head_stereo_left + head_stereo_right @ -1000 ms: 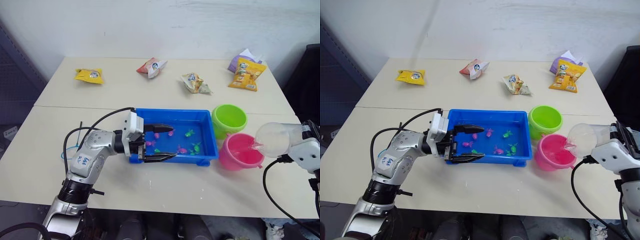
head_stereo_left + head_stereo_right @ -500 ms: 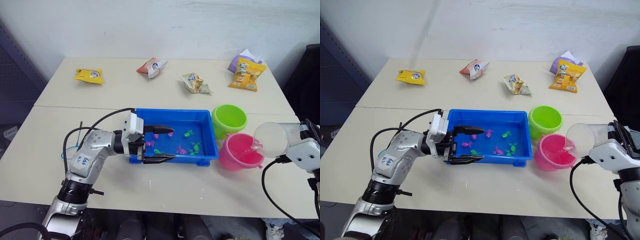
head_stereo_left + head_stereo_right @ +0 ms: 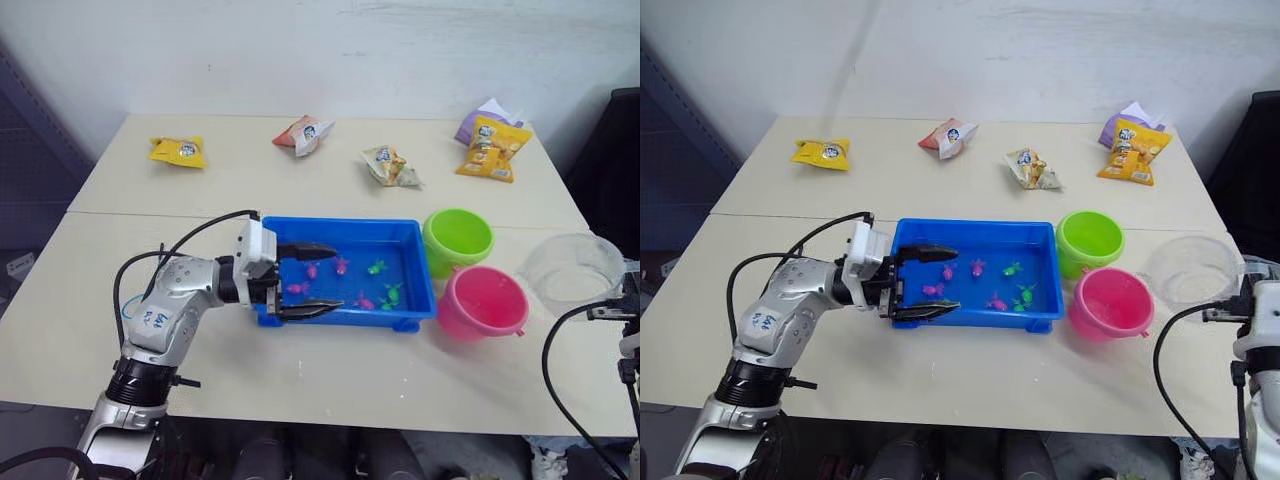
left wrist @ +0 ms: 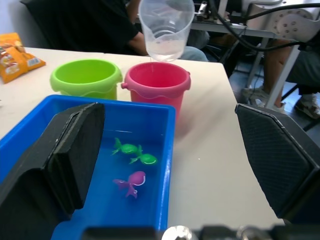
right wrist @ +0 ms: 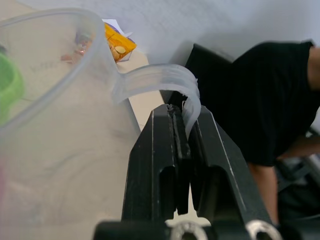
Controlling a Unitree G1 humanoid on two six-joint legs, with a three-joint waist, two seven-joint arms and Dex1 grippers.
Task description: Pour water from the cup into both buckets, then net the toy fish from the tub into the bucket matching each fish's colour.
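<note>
Gripping the cup by its thin curved handle, the right gripper has its two black fingers pinched tight on that handle, and the cup stands upright just right of the pink bucket, near the table's right edge. A little water shows in its base in the left wrist view. It looks a light, thin-walled plastic thing, likely slick and a bit flexible, so the handle is the sensible hold; a squeeze on the wall might buckle it. The green bucket sits touching the pink one, hard against the blue tub. The left gripper hovers with fingers spread wide over the tub's left end, holding nothing. Pink and green fish lie scattered in the tub: tiny and wet, surely a job for a net rather than fingers.
</note>
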